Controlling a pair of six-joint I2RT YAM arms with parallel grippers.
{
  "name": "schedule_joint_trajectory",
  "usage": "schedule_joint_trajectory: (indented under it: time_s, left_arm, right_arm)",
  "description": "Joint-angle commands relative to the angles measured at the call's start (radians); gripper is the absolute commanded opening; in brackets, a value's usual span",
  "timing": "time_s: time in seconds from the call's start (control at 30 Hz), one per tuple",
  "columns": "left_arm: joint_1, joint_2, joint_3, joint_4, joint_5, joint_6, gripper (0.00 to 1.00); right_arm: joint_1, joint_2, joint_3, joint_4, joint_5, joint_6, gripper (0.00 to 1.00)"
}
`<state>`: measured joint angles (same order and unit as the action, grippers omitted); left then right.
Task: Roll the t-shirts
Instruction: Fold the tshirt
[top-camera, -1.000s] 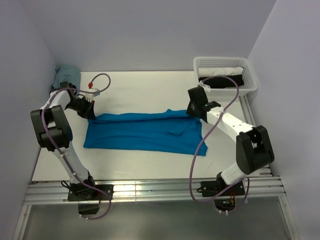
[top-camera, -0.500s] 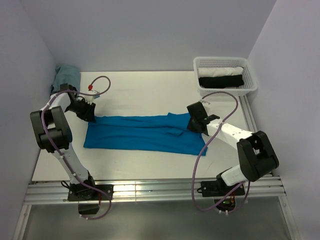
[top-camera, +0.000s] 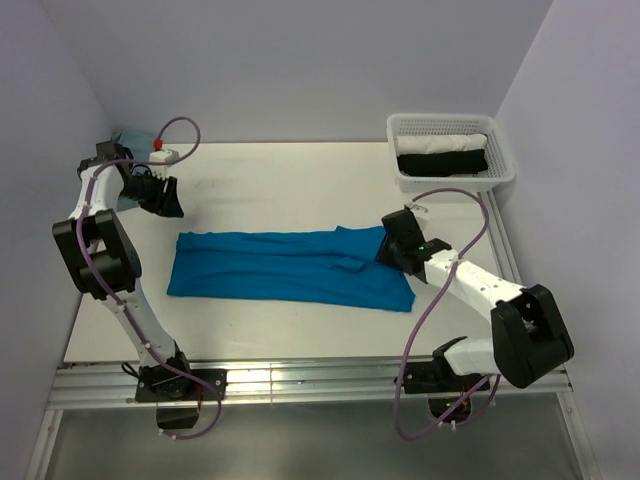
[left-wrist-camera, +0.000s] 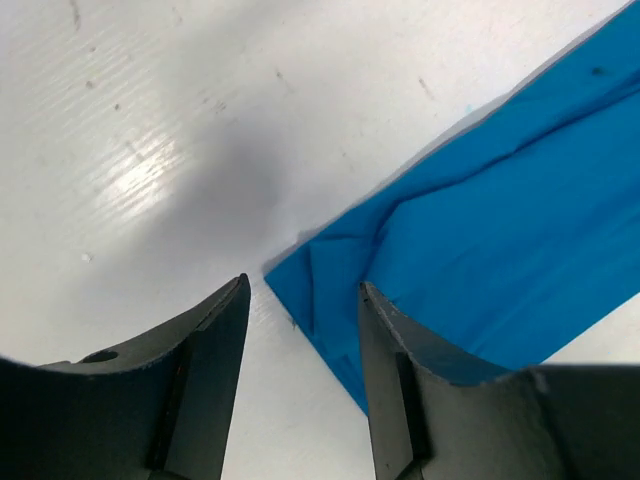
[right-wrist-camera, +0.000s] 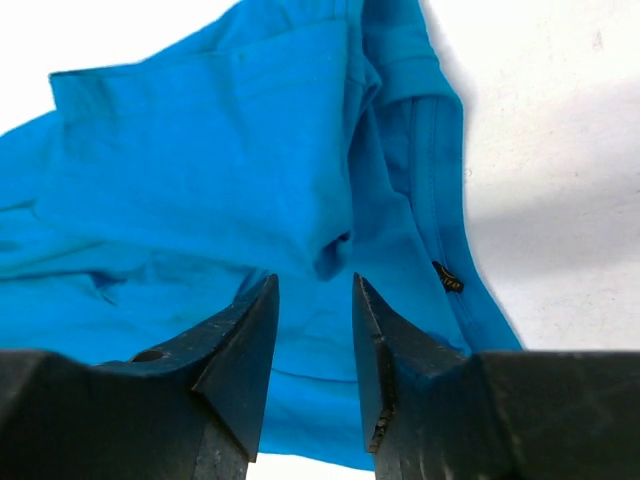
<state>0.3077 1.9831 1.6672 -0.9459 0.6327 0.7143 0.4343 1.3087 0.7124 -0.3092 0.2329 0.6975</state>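
The blue t-shirt (top-camera: 290, 265) lies flat on the counter (top-camera: 300, 180) as a long, narrow band, apparently folded lengthwise. That shape suits rolling, since a strip of even width winds up tidily from one end. It stretches between the two tools, with one end near each. The left tool (top-camera: 163, 196) has its jaws parted about halfway and holds nothing. In its wrist view the band's sharp corner sits on the counter just below the gap between the jaws, slightly toward the left-hand finger, and no cloth touches either finger. From above, this tool hangs clear of the cloth, out beyond that corner. The right tool (top-camera: 395, 248) is likewise part open and empty. It hovers directly over the opposite end, where a sleeve and a soft ridge of fabric bunch up beneath its jaws. With neither tool gripping, the band rests under its own weight. The creases at the right end suggest that end needs smoothing or pinching before a tight roll can start. Well beyond the right tool stands a white mesh basket (top-camera: 503, 160) holding a white roll (top-camera: 445, 143) and a black roll (top-camera: 445, 162), most likely where finished rolls are collected.
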Motion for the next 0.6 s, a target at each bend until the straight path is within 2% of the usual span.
schedule_joint_trajectory:
  time_s: [0.0,0.13,0.33,0.57]
  left_arm:
    - [-0.013,0.083,0.09,-0.143,0.082,0.013,0.53]
    - [-0.038,0.138,0.117,-0.176,0.104,0.021,0.53]
    - [-0.068,0.092,0.04,-0.097,0.075,-0.006,0.54]
    - [-0.088,0.059,-0.023,-0.031,0.025,-0.036,0.53]
  right_arm:
    - [0.006,-0.045,0.035,-0.011,0.04,-0.012,0.44]
    - [-0.025,0.018,0.131,-0.025,0.046,-0.033,0.46]
    - [-0.092,0.203,0.306,-0.03,0.019,-0.076,0.46]
    - [-0.106,0.383,0.466,-0.125,0.082,-0.089,0.46]
